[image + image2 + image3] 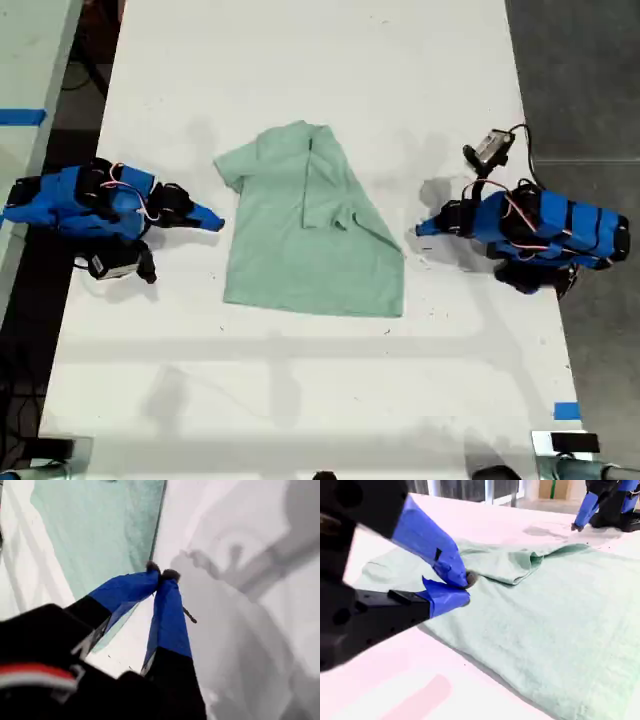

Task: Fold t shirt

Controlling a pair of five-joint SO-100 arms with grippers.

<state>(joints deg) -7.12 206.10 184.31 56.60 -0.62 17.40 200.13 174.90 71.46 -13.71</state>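
The pale mint-green t shirt (290,250) lies flat in the middle of the white table (300,60), with its side towards the exterior view's right folded over in a diagonal flap (350,205). My first gripper (420,230) rests on the table just off the shirt's edge at the exterior view's right. It is shut and holds nothing (161,573), with the t shirt (95,525) beside it. My second gripper (215,218) sits at the exterior view's left, just off the sleeve. It is shut and empty (466,587), hovering at the edge of the t shirt (545,625). My first gripper (577,526) shows across the shirt.
The table's sides fall off to dark floor (590,90) at the exterior view's right and left. A blue tape mark (566,410) sits near the table's front corner at the exterior view's right. Bare white table lies behind and in front of the shirt.
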